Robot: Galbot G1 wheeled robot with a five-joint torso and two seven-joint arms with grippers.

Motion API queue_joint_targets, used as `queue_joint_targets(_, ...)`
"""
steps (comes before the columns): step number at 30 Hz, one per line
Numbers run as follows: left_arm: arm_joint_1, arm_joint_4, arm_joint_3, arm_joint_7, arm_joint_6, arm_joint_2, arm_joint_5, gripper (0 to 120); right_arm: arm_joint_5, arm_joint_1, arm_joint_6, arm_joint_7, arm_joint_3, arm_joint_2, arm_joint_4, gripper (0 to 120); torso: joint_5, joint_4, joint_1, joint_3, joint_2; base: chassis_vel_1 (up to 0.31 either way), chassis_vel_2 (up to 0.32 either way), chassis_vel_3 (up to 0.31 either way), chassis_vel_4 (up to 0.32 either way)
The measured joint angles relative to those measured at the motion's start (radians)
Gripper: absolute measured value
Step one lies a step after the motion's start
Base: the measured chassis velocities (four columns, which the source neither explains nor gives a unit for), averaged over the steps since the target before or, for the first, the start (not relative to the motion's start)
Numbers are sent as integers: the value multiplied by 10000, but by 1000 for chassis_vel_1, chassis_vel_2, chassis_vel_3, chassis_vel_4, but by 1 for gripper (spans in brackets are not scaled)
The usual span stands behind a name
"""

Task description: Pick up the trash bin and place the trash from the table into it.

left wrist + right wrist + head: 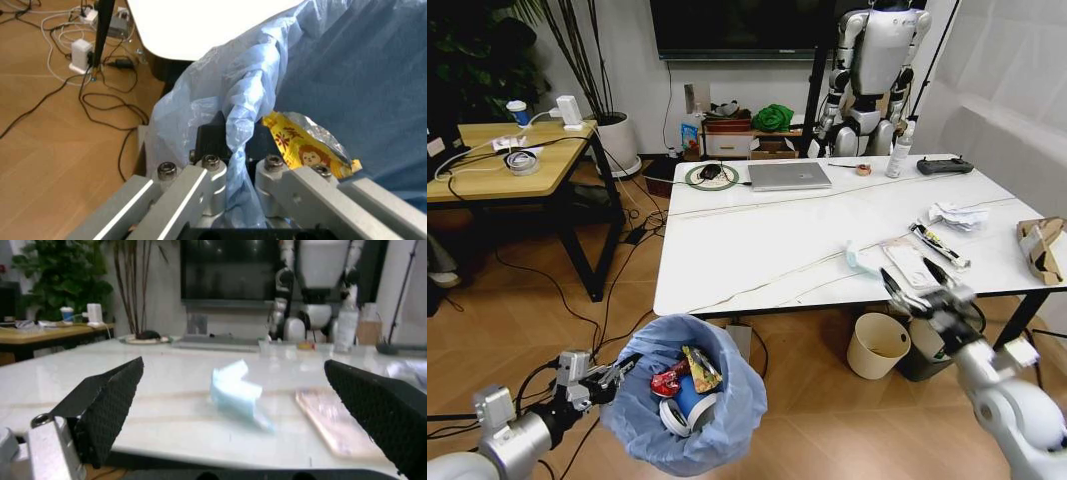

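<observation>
While left gripper (617, 374) pinches trash bin (689, 410): wrappers (689, 374), possibly cup inside.

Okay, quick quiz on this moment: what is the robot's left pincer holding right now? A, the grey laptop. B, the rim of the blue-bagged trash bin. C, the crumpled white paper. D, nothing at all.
B: the left pincer is clamped on the bagged rim of the trash bin, held beside the table, with wrappers already inside it.

The trash bin (689, 408) sits before the table (757, 250), whose top holds a mask (860, 259) near its front edge.
</observation>
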Motion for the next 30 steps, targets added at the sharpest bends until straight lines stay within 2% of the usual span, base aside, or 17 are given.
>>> queue_joint_targets(2,-12,-63,59,0,-3,-40,57,0,-175,-327,270,-238,175,580,-11,100,-4,0,0,-1,0,0,0,0,0)
queue_joint_targets(6,37,-164,88,6,-9,-192,131,0,-222,-634,475,-533,270,1195,88,100,-4,6,0,0,0,0,0,0,0)
queue_joint_targets(13,152,-299,123,133,-73,-759,330,0,-314,-788,992,-1036,219,1877,-252,100,-5,6,1,0,0,0,0,0,0)
queue_joint_targets(30,249,-372,23,171,-94,-727,305,0,-354,-585,1161,-1139,50,2008,-485,100,-4,5,2,1,0,-8,-10,9,9)
